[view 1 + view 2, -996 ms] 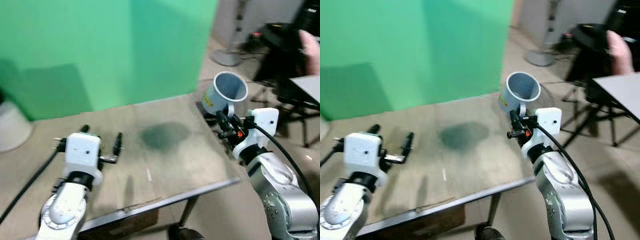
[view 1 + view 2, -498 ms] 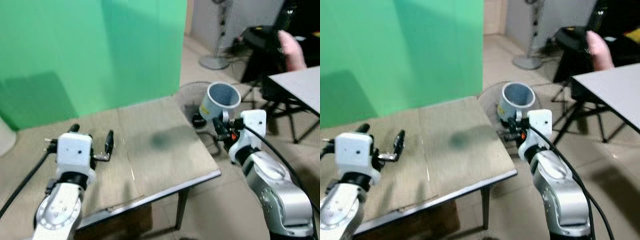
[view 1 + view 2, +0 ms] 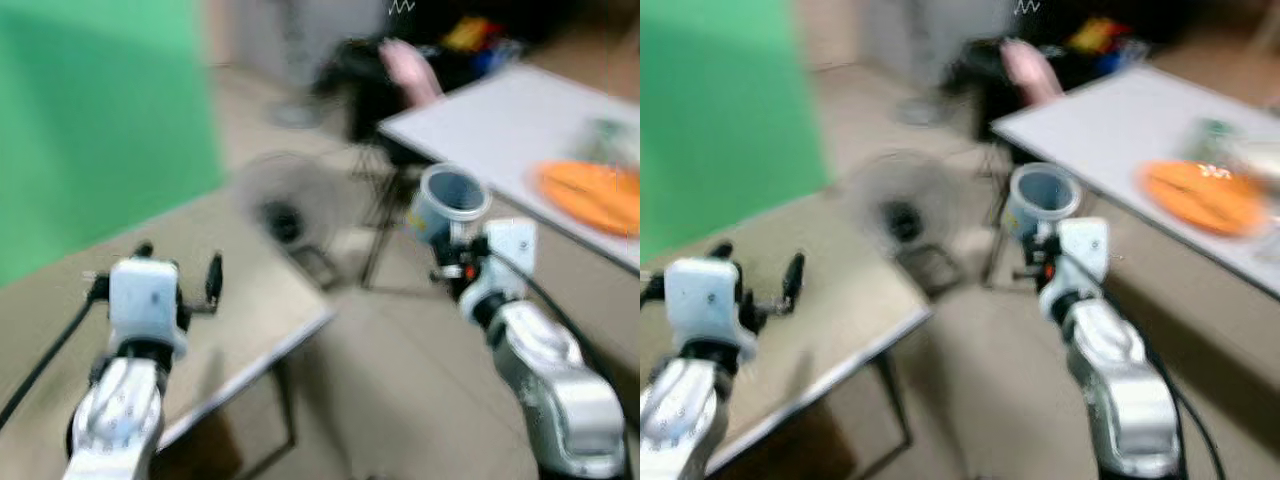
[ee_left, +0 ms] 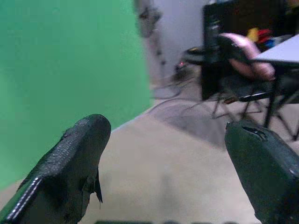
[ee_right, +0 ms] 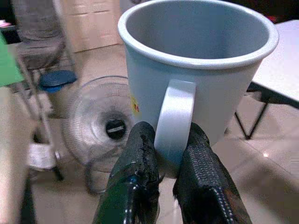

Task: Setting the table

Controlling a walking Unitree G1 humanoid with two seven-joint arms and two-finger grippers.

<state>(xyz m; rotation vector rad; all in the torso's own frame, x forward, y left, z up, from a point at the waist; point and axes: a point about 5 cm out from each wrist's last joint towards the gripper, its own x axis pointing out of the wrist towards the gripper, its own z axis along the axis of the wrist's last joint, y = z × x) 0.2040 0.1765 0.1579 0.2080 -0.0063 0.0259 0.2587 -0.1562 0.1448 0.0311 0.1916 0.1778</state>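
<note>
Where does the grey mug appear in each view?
Left eye view: grey mug right of centre, on the right claw.
Right eye view: mug just right of centre.
Right wrist view: mug large, handle clamped.
Left wrist view: no mug.
Shared landmark: floor fan.

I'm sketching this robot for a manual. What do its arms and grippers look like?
Both arms are silver, rounded metal segments ending in a boxy white wrist block. A black cable runs along each arm. The left gripper and right gripper each have two long black fingers with textured pads.
</note>
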